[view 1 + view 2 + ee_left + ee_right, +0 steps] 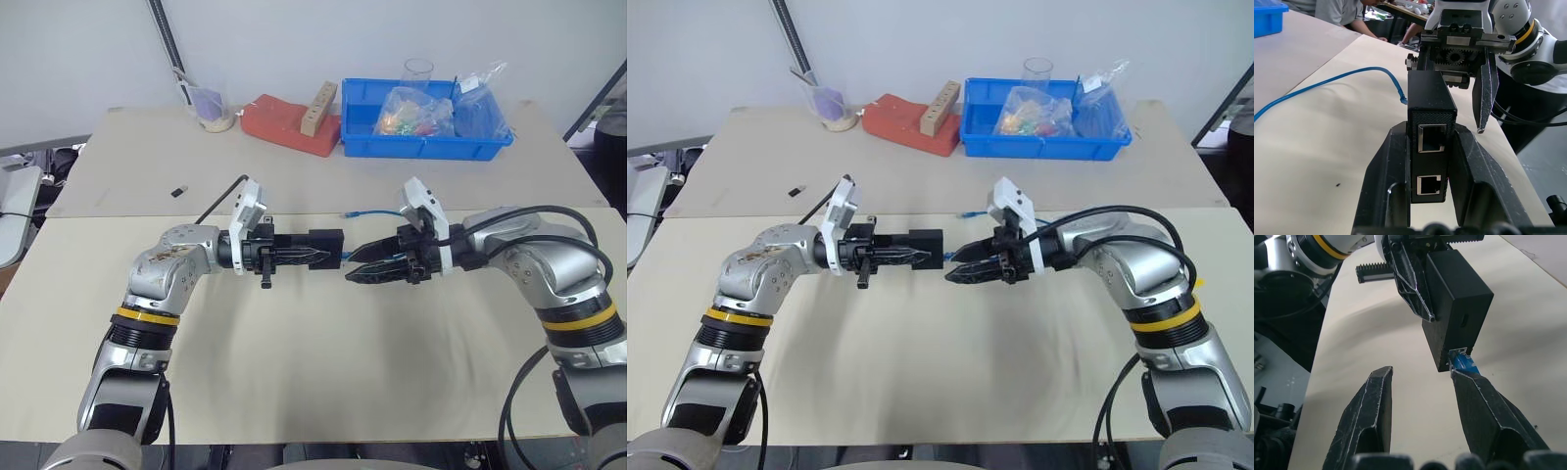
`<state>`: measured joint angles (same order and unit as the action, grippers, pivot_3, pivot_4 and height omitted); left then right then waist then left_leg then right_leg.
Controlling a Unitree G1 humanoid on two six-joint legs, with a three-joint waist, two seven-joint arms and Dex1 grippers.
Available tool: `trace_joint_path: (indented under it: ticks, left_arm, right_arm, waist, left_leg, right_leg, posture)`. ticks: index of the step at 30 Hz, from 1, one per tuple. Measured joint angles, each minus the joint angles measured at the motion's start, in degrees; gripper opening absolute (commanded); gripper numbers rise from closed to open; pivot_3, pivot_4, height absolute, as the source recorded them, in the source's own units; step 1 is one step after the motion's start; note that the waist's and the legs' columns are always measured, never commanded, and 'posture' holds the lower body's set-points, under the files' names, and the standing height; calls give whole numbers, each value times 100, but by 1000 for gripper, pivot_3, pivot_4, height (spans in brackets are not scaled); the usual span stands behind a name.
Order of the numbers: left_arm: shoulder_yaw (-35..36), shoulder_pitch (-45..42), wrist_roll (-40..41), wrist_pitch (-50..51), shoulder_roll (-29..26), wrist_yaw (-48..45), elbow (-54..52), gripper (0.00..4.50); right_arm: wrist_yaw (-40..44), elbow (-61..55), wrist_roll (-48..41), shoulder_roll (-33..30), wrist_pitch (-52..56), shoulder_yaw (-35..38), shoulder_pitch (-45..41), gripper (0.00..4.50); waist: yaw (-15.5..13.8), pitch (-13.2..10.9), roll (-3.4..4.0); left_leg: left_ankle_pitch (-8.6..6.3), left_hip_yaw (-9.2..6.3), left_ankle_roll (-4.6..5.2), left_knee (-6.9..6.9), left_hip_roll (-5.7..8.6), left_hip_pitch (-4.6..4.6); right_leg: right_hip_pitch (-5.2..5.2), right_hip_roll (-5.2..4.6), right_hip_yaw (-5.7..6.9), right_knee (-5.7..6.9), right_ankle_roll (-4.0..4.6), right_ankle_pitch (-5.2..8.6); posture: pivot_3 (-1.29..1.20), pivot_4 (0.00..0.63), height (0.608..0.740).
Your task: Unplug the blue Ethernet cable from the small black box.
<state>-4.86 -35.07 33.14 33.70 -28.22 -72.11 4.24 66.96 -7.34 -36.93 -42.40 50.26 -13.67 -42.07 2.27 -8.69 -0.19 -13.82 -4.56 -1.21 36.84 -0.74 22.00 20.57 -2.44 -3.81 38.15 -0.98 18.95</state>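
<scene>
the left claw (328, 257) clamps the small black box (326, 246) above the counter (323, 372). the right claw (355, 272), half open, holds nothing; the blue cable (1464, 363) stays plugged. close on the plug, press its tab, pull straight right.

At the table's (294, 392) far edge sat a blue bin (423, 137) w/ clear bags and a glass in it, a red block (289, 124) w/ a wooden strip (317, 108) on it, a plastic cup (209, 106), and nearer, a tiny black chip (178, 190).
</scene>
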Motion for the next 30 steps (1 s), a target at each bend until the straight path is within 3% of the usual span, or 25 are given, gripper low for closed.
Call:
trace_joint_path:
  ticks: [7, 30]
  left_arm:
    - [-16, 30, 40, 3, -37, -123, -122, 547]
    - [-31, -22, 36, -1, -38, -237, -105, 547]
  right_arm:
    - [176, 226, -136, -65, 275, 297, -342, 2175]
    - [342, 346, 557, 198, -176, 34, -166, 2175]
  waist:
    - [-5, 0, 0]
    - [9, 0, 0]
  left_leg:
    - [0, 0, 0, 0, 0, 0]
    - [0, 0, 0, -1, -1, 2]
  right_leg:
    - [0, 0, 1, 0, 0, 0]
    - [4, 1, 1, 1, 0, 0]
  posture:
    - [0, 150, 740]
    - [0, 150, 740]
